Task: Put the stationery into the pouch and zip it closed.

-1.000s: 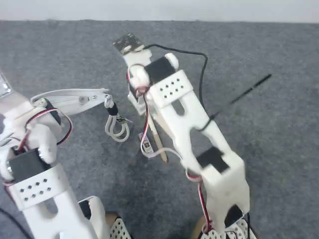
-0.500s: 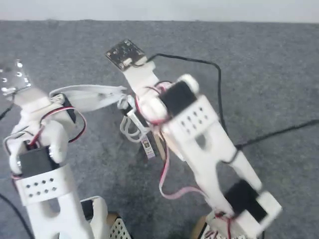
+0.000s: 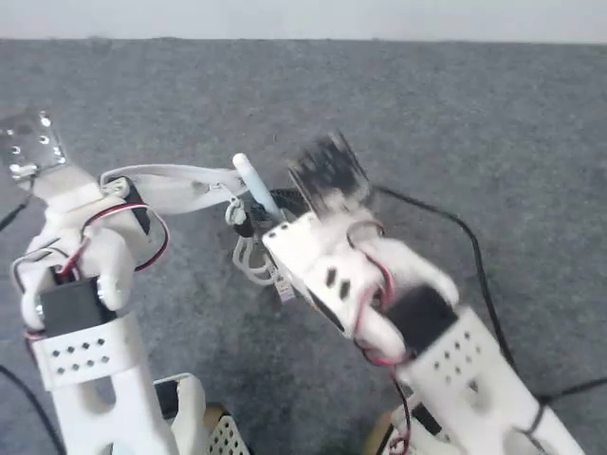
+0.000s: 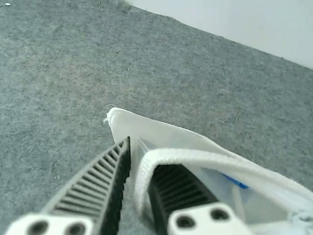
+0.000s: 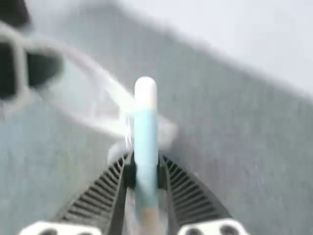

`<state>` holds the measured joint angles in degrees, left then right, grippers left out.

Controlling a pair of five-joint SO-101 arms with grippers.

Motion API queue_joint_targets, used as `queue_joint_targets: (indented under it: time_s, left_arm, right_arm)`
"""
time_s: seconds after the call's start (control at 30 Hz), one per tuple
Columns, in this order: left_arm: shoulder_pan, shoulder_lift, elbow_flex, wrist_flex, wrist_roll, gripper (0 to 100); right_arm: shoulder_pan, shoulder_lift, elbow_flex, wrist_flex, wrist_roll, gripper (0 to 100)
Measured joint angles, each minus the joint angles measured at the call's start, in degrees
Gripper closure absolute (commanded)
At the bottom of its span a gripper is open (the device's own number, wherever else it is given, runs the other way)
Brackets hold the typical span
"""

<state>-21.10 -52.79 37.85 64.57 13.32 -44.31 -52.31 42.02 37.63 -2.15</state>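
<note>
Pen clamped in the right jaws has risen to the pouch the left jaws pinch.

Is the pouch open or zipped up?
Open. The left gripper pinches the pouch by its rim, the mouth gapes beside it, and something blue shows inside.

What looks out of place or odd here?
Nothing stands out. The white fabric pouch is pinched at its rim in the left jaws, and the light blue pen with a white cap sits straight in the right jaws, near the pouch.
</note>
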Motion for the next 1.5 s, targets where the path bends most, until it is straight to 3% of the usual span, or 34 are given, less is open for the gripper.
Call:
queue_joint_targets:
  time_s: [0.2,0.37,1.07,1.5]
  left_arm:
    - [0.00,0.00,0.00,0.00,0.00,99]
    - [0.00,0.00,0.00,0.00,0.00,99]
    - [0.00,0.00,0.00,0.00,0.00,99]
    - [0.09,0.00,1.14,0.00,0.00,99]
  right_arm:
    - [-4.31,-11.34,21.98,-29.19,-0.09,99.2]
    - [-7.56,-14.59,29.63,-44.84,-0.09,99.2]
    - [-8.09,-13.98,34.64,-79.12,-0.09,99.2]
    - [-8.53,5.89,20.13,-84.66,-0.09,99.2]
